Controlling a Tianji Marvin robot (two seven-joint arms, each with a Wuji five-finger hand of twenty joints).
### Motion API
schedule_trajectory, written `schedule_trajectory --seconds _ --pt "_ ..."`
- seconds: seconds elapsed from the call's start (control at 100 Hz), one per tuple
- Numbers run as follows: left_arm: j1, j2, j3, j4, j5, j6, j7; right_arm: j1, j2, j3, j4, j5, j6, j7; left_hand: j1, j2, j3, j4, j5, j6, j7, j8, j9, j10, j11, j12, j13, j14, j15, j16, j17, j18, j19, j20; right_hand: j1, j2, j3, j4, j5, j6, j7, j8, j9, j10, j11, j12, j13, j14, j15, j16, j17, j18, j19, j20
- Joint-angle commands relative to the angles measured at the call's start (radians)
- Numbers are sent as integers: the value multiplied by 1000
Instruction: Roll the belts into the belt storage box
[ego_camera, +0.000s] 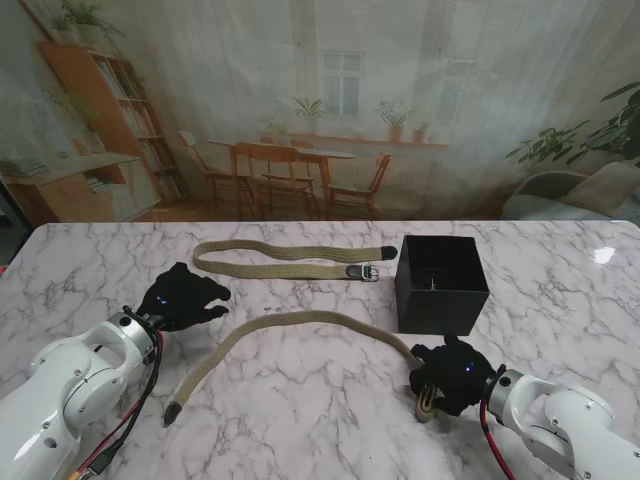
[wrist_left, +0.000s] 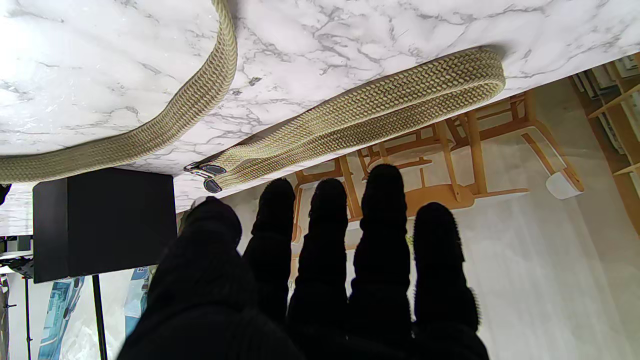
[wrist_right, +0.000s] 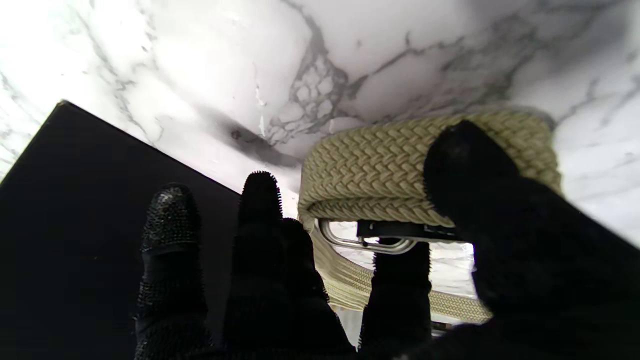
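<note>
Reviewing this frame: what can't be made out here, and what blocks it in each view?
- Storage box interior: too dark in the stand view; wrist views show only outer walls.
- Near belt buckle end: covered by the right hand in the stand view; the right wrist view shows part of the buckle behind the fingers.
- Left hand palm: faces away in the stand view.

Robot lab: marble table (ego_camera: 300, 400) before printed dining-room backdrop (ego_camera: 320, 110).
</note>
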Motion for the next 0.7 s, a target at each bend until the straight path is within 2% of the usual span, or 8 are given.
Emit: schedule_trajectory --seconds 0.0,0.1,0.2,0.27,0.44,0.6,0.64,0.69 --pt "-1 -2 4 2 -3 0 -16 -10 -9 -9 11 19 13 32 33 40 -13 -8 -31 20 -11 -6 17 21 11 9 -3 19 -11 -7 -10 32 -15 -10 -5 77 58 26 207 57 290 25 -34 -4 -24 -12 -11 27 -26 -17 -12 56 -12 -18" --pt "-2 -2 5 1 -4 0 -20 -4 -12 -17 20 33 22 28 32 41 -15 -9 -31 19 -11 -6 17 19 11 9 -3 19 -10 -7 -10 32 -15 -9 5 88 57 22 197 87 298 28 63 -53 23 4 26 13 2 -13 2 47 -3 -20" --pt "-3 -2 6 1 -6 0 -24 2 -12 -27 35 30 33 -7 33 42 -14 -9 -31 20 -11 -6 17 20 11 9 -2 19 -10 -7 -10 32 -15 -10 21 122 28 16 143 115 330 43 239 -182 130 51 74 -25 59 14 15 28 23 -21" --pt "-3 -1 7 2 -6 0 -24 5 -12 -32 43 30 41 -28 34 43 -14 -9 -32 20 -12 -6 16 20 11 9 -3 19 -11 -7 -10 32 -15 -9 29 141 3 17 112 110 353 35 335 -235 244 114 137 -50 112 50 35 13 47 -17" --pt "-4 -1 8 2 -6 1 -24 15 -12 -48 69 22 58 -92 31 43 -16 -9 -32 22 -12 -6 16 20 11 9 -3 19 -10 -6 -10 32 -15 -9 31 163 -37 15 73 42 372 33 522 -279 383 229 268 -85 214 131 86 -27 106 4" --pt "-5 -1 8 4 -5 1 -22 24 -11 -61 92 18 71 -144 31 43 -15 -9 -32 22 -12 -6 16 20 11 10 -3 19 -11 -6 -10 31 -15 -9 43 171 -44 19 -59 14 222 42 764 -335 459 280 350 -133 238 166 119 -65 140 13" --pt "-5 -1 8 4 -5 1 -21 28 -10 -65 101 15 71 -164 33 41 -15 -9 -32 20 -12 -6 17 20 12 10 -2 18 -10 -6 -9 32 -15 -9 27 188 -21 36 -90 46 119 4 805 -344 460 280 367 -142 240 169 127 -72 146 10" --pt "-4 -2 8 3 -5 2 -21 30 -10 -67 104 14 69 -171 34 41 -15 -9 -32 21 -12 -6 16 20 12 10 -3 19 -10 -6 -10 33 -15 -9 -10 235 14 154 -143 89 -91 78 847 -348 461 284 386 -145 244 175 133 -76 155 0"
